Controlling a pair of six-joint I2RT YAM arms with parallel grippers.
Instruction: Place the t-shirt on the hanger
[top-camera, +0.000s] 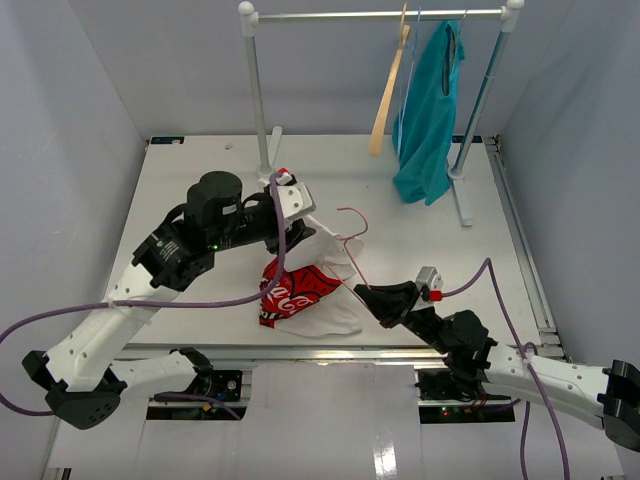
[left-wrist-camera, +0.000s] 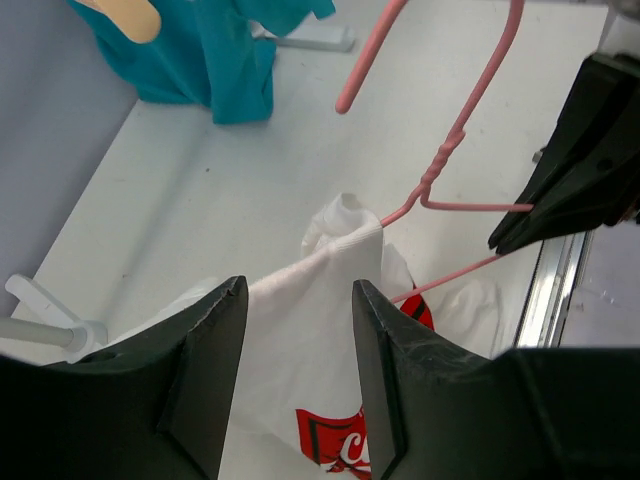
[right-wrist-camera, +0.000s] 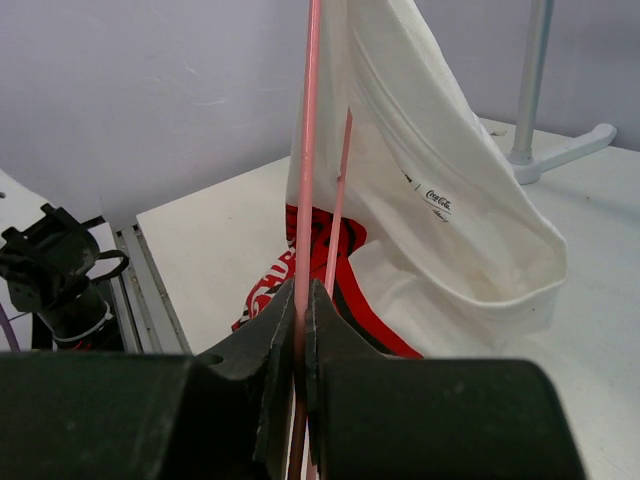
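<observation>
The white t-shirt (top-camera: 325, 305) with the red Coca-Cola print lies bunched at the table's near middle. Part of it is lifted onto the pink wire hanger (top-camera: 352, 240). My right gripper (top-camera: 364, 292) is shut on the hanger's wire (right-wrist-camera: 308, 150) and holds it upright inside the shirt (right-wrist-camera: 440, 200). My left gripper (top-camera: 308, 228) is open just behind the shirt. In its wrist view its jaws (left-wrist-camera: 298, 290) stand wide apart with the white cloth (left-wrist-camera: 310, 340) showing between them. The hanger's hook and twisted neck (left-wrist-camera: 460, 135) rise above the cloth, with the right gripper (left-wrist-camera: 580, 160) beside them.
A white clothes rack (top-camera: 258, 100) stands at the back. A tan wooden hanger (top-camera: 388, 95) and a teal garment (top-camera: 428, 110) hang on it at the right. The rack's foot (top-camera: 462, 205) lies right of the shirt. A metal rail (top-camera: 330, 350) runs along the near edge.
</observation>
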